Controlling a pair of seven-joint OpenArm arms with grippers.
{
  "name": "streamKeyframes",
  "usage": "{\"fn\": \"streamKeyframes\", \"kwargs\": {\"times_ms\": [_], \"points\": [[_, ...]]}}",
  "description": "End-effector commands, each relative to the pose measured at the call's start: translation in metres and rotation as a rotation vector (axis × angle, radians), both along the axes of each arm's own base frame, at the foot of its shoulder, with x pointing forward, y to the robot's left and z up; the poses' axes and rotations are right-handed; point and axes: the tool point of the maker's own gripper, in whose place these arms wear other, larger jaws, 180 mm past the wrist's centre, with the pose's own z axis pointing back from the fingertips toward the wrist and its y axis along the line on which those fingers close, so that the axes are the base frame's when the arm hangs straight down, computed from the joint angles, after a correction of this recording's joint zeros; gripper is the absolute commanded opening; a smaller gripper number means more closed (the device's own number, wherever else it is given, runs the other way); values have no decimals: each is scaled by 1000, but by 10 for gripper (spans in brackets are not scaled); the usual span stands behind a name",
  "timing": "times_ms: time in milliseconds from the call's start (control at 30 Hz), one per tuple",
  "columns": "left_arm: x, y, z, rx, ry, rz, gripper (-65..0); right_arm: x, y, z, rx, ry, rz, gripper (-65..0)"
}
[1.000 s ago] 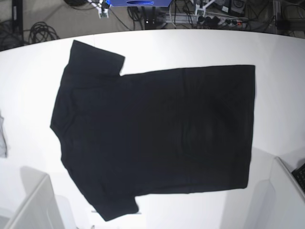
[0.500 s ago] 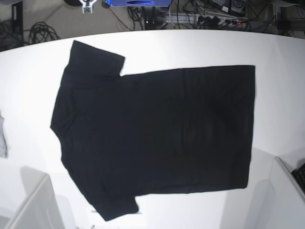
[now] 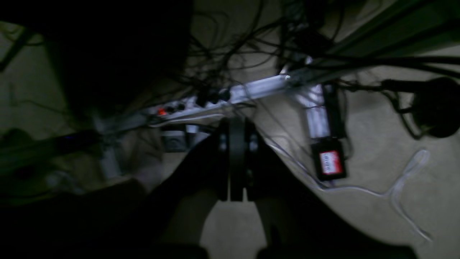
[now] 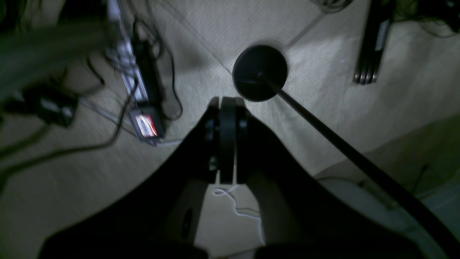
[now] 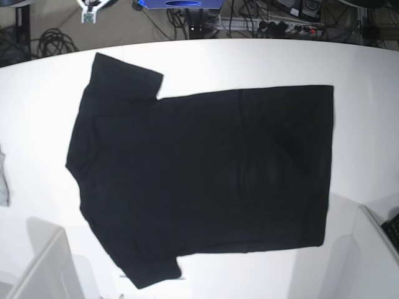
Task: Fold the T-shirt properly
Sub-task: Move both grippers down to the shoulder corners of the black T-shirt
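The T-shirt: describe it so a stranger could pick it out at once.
On the white table in the base view, a large dark shape covers most of the middle. That is the T-shirt, spread flat, sleeves toward the left, hem toward the right. Unlike the small grey cloth scrap at the left edge, it is plain black.

One black T-shirt [image 5: 206, 180] is laid flat on one white table [image 5: 368, 124], with one grey cloth scrap [image 5: 3, 180] at the table's edge. Two grippers are shown, the left gripper [image 3: 232, 196] and the right gripper [image 4: 225, 178], each with jaws closed.
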Motion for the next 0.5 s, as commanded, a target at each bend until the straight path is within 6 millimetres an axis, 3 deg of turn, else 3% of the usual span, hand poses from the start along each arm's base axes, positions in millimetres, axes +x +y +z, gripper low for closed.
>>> {"fn": "streamKeyframes", "kwargs": {"times_ms": [0,300,467], "points": [[3,1,14,0,-37,-7,-650,-1,-8,10,-20,1,-8,-650],[46,20,89,53,-216,-9,-650,56,-49,75,-140,-152,-50,-650],[71,21,127,70,-313,-23,-650,90,-52,103,-168,-262,-39,-650]]}}
